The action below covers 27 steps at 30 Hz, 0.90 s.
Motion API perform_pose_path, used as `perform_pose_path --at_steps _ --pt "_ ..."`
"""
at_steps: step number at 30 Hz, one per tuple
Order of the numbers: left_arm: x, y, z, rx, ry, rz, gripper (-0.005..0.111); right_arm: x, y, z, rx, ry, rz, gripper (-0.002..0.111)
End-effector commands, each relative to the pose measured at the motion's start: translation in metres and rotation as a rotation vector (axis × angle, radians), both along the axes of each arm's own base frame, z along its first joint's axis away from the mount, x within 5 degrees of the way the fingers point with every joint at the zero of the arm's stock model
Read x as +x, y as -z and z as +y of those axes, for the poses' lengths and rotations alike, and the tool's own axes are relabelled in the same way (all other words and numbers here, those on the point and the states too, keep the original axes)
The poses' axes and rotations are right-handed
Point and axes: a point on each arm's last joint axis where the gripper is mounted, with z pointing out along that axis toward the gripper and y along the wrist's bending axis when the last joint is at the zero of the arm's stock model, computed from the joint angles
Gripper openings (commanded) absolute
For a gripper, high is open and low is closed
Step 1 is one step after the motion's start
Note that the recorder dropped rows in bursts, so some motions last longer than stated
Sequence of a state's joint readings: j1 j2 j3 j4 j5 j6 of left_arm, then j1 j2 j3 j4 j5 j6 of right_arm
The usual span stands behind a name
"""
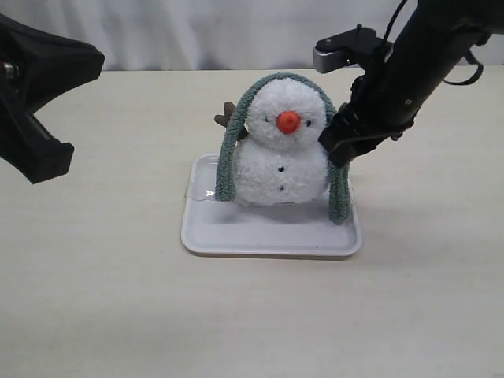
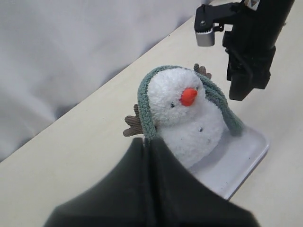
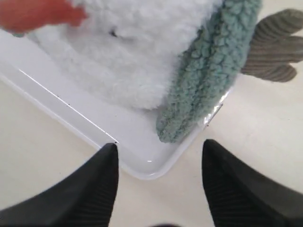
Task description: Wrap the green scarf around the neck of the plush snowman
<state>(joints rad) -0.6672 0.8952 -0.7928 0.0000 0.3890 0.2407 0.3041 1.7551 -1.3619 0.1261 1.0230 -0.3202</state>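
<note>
The plush snowman (image 1: 277, 169) sits on a white tray (image 1: 268, 236), with its orange nose facing the exterior camera. The green scarf (image 1: 227, 157) lies over the top of its head, not at the neck (image 1: 272, 148). One end hangs down each side onto the tray. My right gripper (image 3: 158, 150) is open just beside the scarf's right strand (image 1: 340, 189), level with the head, and nothing lies between its fingers. That scarf end (image 3: 208, 85) rests near the tray's corner. My left gripper (image 2: 151, 142) is shut and empty, held off to the left of the snowman.
A brown twig arm (image 1: 226, 116) sticks out behind the scarf's left strand. The left arm (image 1: 39, 94) hangs over the table's far left. A white cloth backdrop closes the table's far edge.
</note>
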Motion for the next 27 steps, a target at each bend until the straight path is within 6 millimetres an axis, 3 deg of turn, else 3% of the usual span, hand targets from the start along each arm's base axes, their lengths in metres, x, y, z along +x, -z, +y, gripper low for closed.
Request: perform_pose_path --at_steps 1,3,5,6,10,13,16,19,22,24,27 --pt "-0.001 -0.001 0.000 0.000 0.006 -0.007 0.000 -0.006 -0.036 -0.003 0.043 0.026 -0.156 0.051" --pt "-0.001 -0.001 0.000 -0.003 0.006 -0.010 0.000 0.000 -0.045 -0.002 0.080 0.045 -0.272 0.035" --pt "0.000 0.000 -0.001 0.001 0.006 -0.027 0.000 0.003 -0.037 -0.002 0.088 0.042 -0.326 0.010" --pt "0.003 0.005 -0.003 0.008 0.009 -0.058 0.000 0.005 -0.034 -0.001 0.090 0.032 -0.361 0.004" --pt "0.033 0.054 -0.025 0.141 0.047 -0.049 0.000 0.017 -0.040 0.004 0.126 0.039 -0.411 0.004" --pt "0.049 0.074 -0.039 0.235 0.104 -0.090 0.000 0.021 -0.045 0.009 0.179 0.026 -0.450 0.004" --pt "0.070 0.107 -0.060 0.318 0.205 -0.144 0.000 0.023 -0.039 0.019 0.276 -0.022 -0.421 0.004" --pt "0.092 0.133 -0.067 0.247 0.183 -0.125 0.001 0.025 -0.029 0.024 0.300 -0.046 -0.382 0.004" --pt "0.129 0.164 -0.050 0.008 -0.079 0.005 0.017 0.027 -0.024 0.024 0.291 -0.048 -0.377 0.004" --pt "0.135 0.171 -0.048 -0.085 -0.131 0.046 0.028 0.028 -0.027 0.024 0.293 -0.046 -0.393 0.004" --pt "0.136 0.178 -0.056 -0.154 -0.040 0.024 0.042 0.028 -0.027 0.025 0.285 -0.067 -0.401 0.004"
